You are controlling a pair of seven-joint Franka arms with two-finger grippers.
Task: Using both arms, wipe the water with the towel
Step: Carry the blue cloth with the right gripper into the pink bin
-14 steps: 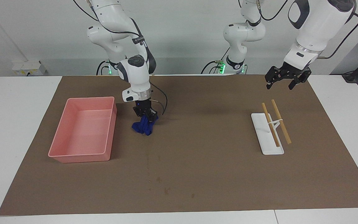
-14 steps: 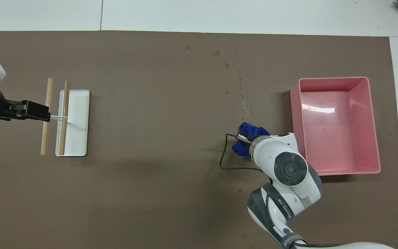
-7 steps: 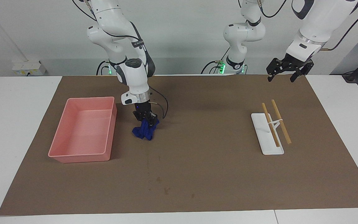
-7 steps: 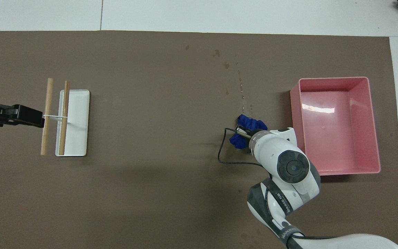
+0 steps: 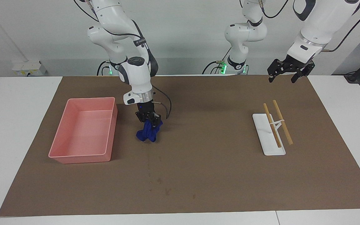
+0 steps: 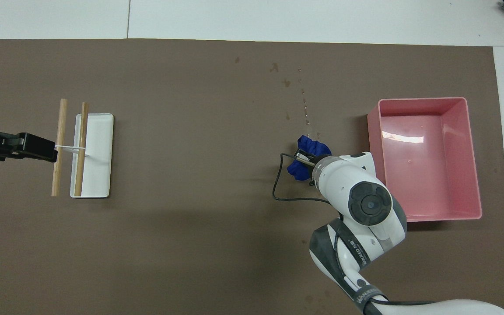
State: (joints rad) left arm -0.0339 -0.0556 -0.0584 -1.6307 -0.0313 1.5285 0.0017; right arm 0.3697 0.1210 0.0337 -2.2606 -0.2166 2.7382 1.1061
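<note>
Step in hand: the right claw [image 5: 149, 119] has the towel [image 5: 148, 133] pinched at its top and holds its lower folds low over the brown mat [image 5: 205, 175] that covers the table [image 5: 17, 125]; I judge this the start of the carry to the pink tray.
Right claw state: clamped on the upper bunch of the towel, fingers pointing down.
Towel and claw: the blue cloth hangs directly under the claw; in the facing view its bottom appears to touch the mat, beside the pink tray [image 5: 59, 147] and apart from it.
Water: a thin trail of droplets [image 6: 306, 114] and a few darker spots lie on the mat farther from the robots than the towel; the nearest drops sit just beside the cloth's edge.
Next move calls for: lifting the towel over the wall of the pink tray and letting it go inside.
Left claw: the left claw [image 5: 286, 72] hangs in the air, fingers spread apart and holding nothing, over the mat at the left arm's end of the table; this arm waits.
Nearby: a white rack [image 5: 268, 137] with two wooden sticks [image 5: 277, 123] across it lies at the left arm's end of the table.
</note>
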